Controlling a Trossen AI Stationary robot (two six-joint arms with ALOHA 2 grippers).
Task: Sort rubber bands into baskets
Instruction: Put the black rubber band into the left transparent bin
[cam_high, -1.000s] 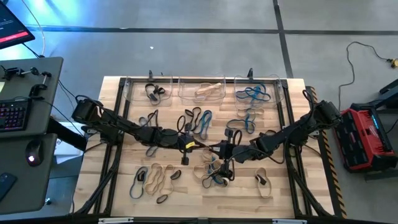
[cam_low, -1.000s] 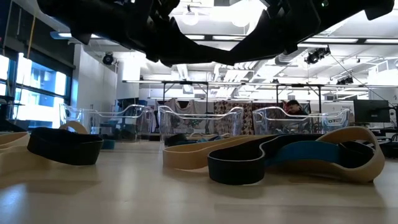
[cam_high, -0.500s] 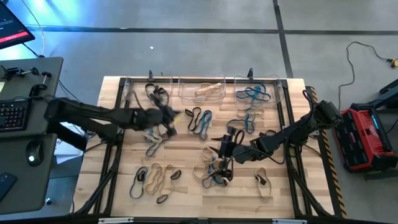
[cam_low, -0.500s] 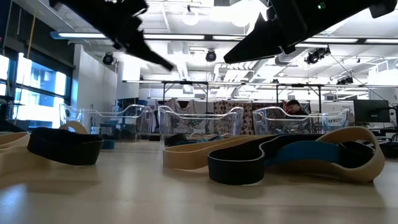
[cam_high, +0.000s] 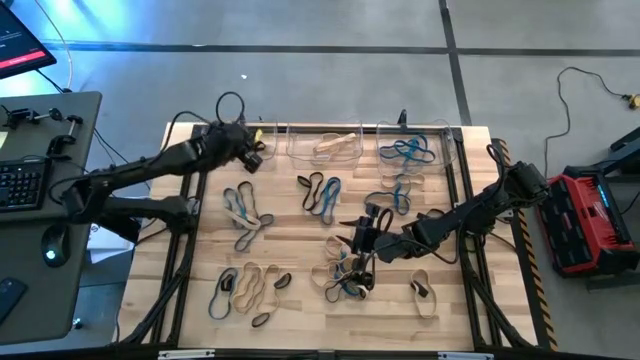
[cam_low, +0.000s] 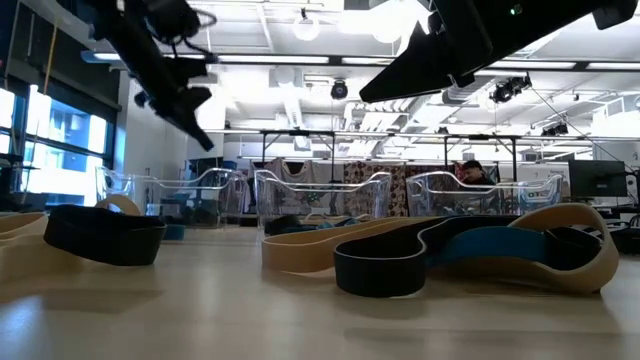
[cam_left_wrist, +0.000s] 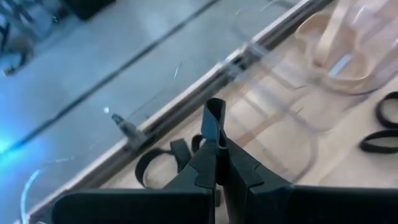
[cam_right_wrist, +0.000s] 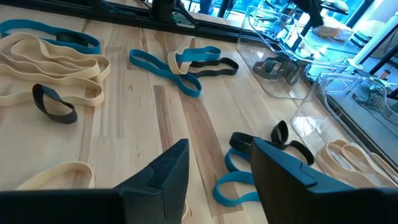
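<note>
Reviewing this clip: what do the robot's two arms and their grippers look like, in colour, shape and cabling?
Both arms are dark, nearly black, built of slim jointed segments. A thin black cable loops above the left arm's wrist, near the left gripper. Its two fingers are matte black and angular, tapering to narrow tips. The right gripper has broader, blocky black fingers with flat faces. A yellow marking shows on the left gripper.

Pale wood-plank table (cam_high: 300, 305) w/ matt finish, clear glossy plastic baskets (cam_high: 325, 146), matt rubber bands (cam_high: 322, 194)

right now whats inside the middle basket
The middle basket holds only tan rubber bands, a few loops bunched together. How many is unclear, since they overlap and hide each other.
</note>
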